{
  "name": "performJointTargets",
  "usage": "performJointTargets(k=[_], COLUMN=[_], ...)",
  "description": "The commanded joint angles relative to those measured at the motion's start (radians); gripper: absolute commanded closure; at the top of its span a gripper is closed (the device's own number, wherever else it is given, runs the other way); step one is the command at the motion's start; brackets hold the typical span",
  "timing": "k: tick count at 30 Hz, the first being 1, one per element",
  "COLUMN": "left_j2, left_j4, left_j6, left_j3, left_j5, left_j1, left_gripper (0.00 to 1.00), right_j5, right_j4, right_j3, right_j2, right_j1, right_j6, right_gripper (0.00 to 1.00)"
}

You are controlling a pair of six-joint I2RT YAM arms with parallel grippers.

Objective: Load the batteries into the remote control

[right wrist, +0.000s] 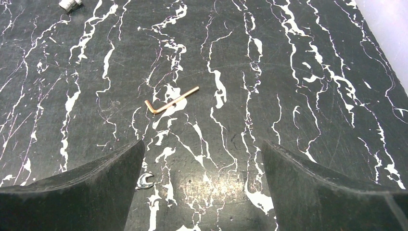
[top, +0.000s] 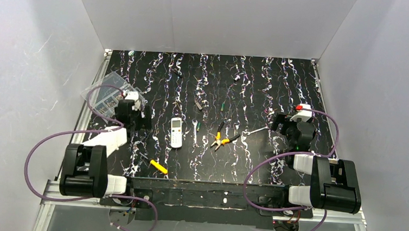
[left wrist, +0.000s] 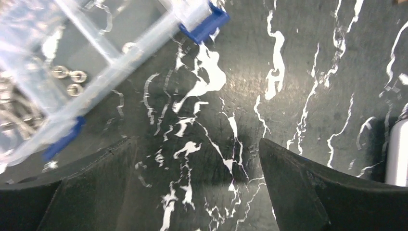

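Black worktop (top: 248, 80) veined in white, enclosed on three sides by plain white panels, seen from above and behind the two arms. The remote control (top: 176, 132) lies flat, left of centre. Its long axis runs near-to-far, and its display end appears to point away from the arm bases.

The left jaws hang just to the remote's left and a little farther back, beside a clear plastic box (top: 106, 89) of small hardware. The right jaws hang well apart from it, across the worktop. The left arm is therefore the nearer to the remote, and would reach it by moving toward the centre and slightly toward the bases.

Both pairs of jaws stand wide apart and hold nothing (neither wrist view shows anything gripped between them).

One slim green piece, judged to be a battery (top: 222, 104), lies between the two arms, beyond the yellow-handled pliers (top: 219, 139) and farther back than the remote. Its long axis also runs roughly near-to-far, and it sits somewhat closer to the right jaws. A second battery cannot be picked out with confidence at this size. A brass hex key (right wrist: 171, 101) lies ahead of the right jaws and has no part in the task.

Judgement: nothing is loaded yet. The remote seems to lie buttons-up, so its compartment would face the worktop.
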Motion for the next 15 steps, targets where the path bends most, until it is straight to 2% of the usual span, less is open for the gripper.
performJointTargets(k=[1,4,9,10,12,15], left_j2=[-0.114,-0.153,-0.216,-0.228,-0.253,-0.272], left_j4=[-0.579,-0.744,-0.9,-0.935,-1.016,-1.111], left_j6=[-0.089,-0.058,-0.13,-0.165,-0.237,-0.247], left_j3=[0.209,0.331,0.396,0.406,0.431,0.477], left_j5=[-0.1,-0.064,-0.166,-0.203,-0.25,-0.229], left_j1=[0.003,0.003,0.004,0.003,0.005,0.007], left_gripper=[0.0,0.01,0.0,0.0,0.0,0.01], right_j5=[0.054,0.092,0.149,0.158,0.146,0.208], right_j4=[0.092,0.086,-0.185,-0.296,-0.384,-0.644], right_j3=[-0.002,-0.011,0.058,0.09,0.131,0.24], right_j2=[-0.017,-0.062,-0.245,-0.287,-0.366,-0.456], right_j1=[-0.005,-0.005,0.007,0.009,0.009,0.009], right_j6=[0.016,0.027,0.068,0.107,0.207,0.415], right_gripper=[0.0,0.0,0.0,0.0,0.0,0.0])
